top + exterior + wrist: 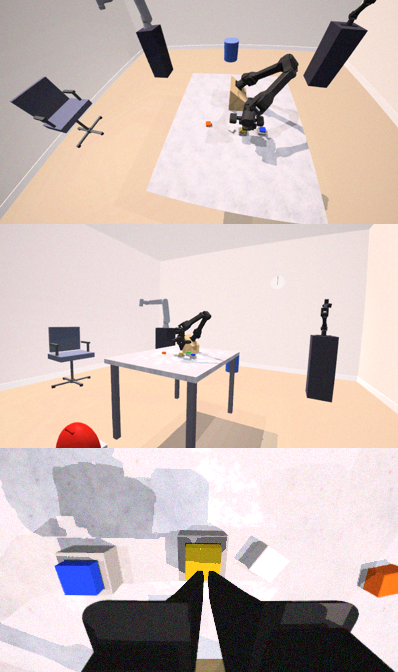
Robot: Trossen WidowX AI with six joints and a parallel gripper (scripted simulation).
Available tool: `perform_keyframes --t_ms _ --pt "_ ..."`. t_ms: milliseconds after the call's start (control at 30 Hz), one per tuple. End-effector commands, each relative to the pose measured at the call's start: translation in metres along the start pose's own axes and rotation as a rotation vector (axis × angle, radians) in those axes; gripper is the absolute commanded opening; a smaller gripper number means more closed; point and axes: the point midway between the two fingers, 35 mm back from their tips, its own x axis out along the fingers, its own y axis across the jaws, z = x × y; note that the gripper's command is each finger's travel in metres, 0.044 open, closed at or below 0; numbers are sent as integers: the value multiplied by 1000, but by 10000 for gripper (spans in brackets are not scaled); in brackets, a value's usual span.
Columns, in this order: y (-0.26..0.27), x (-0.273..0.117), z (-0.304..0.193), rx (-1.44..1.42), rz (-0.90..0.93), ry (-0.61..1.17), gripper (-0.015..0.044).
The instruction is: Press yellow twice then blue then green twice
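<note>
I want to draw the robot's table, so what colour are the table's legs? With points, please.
The table's legs [115, 402] are dark grey, best seen in the exterior view.

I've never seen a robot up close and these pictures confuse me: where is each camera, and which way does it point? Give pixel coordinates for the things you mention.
Top: high above the pale marbled table [222, 172] [156, 362], tilted down; shows the jointed black arm [278, 91] [204, 322] and gripper [246, 128] [181, 349] [205, 576].
Exterior: out in the room, off one table corner, facing across it; shows arm and gripper from the side.
Wrist: on the arm's wrist, looking along the black fingers toward the square yellow button [242, 130] [181, 353] [203, 554]; only the gripper shows.
Top and exterior share the grey swivel chair [66, 111] [71, 354].
</note>
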Motion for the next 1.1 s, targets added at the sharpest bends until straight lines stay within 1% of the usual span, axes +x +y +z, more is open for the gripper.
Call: perform_keyframes --t_ms 0,567,1067 --pt "1 4 -1 -8 -4 7 20" --pt "1 31 -1 -8 -2 7 20" --pt "1 32 -2 -8 -2 7 20"
